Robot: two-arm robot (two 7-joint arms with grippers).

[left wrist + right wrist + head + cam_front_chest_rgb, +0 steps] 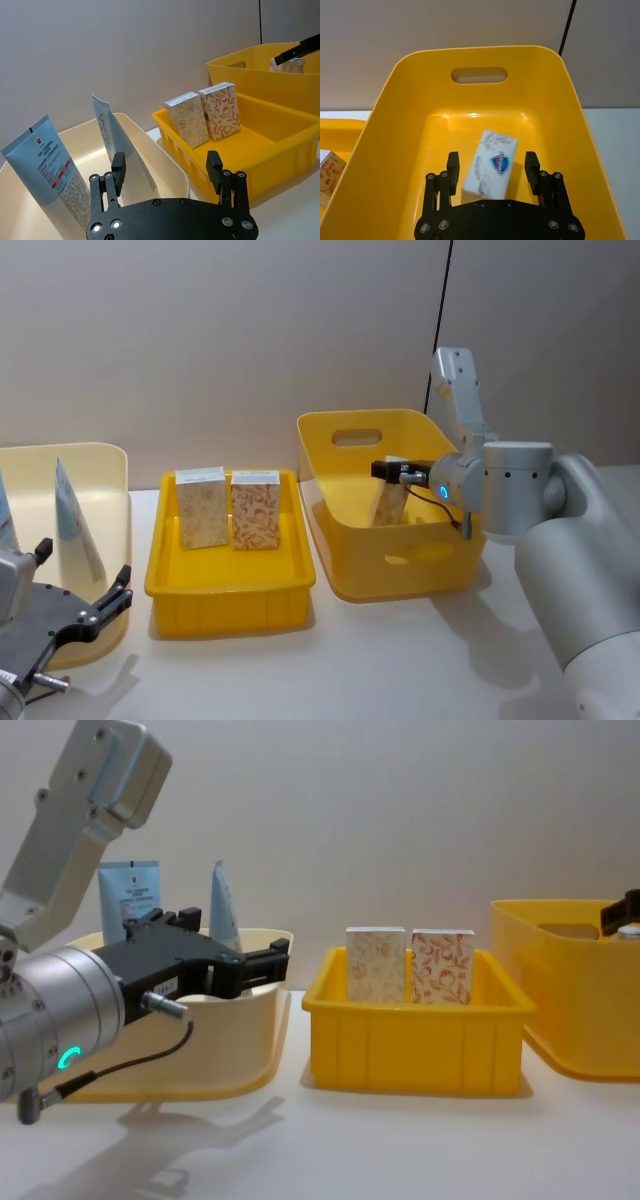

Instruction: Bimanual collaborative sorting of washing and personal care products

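White counter (400,660) carries three bins in a row. The deep yellow bin (360,575) w/ a handle slot sits on the robot's right, the cream bin (100,480) on the left, and the shallow yellow tray (225,605) btwn them.

The right end effector (491,159) reaches down into the deep yellow bin. Its fingers are spread wide, one either side of a white carton (495,150) w/ a blue oval logo and pale leaf print. A small gap shows on each side, so nothing is gripped.

The left end effector (166,159) hangs at the near edge of the cream bin, above the counter. Its fingers are also spread wide and hold nothing.

Two light blue tubes stand flat end up inside the cream bin. The broad tube (50,165) w/ dark print is on the far left, and the narrow tube (112,140), seen nearly edge-on, is nearer the tray. Their lower ends are hidden by the bin wall.

In the tray, the beige floral carton (203,510) and the red floral carton (256,512) stand upright at the back wall, just beside each other, w/ beige on the left.
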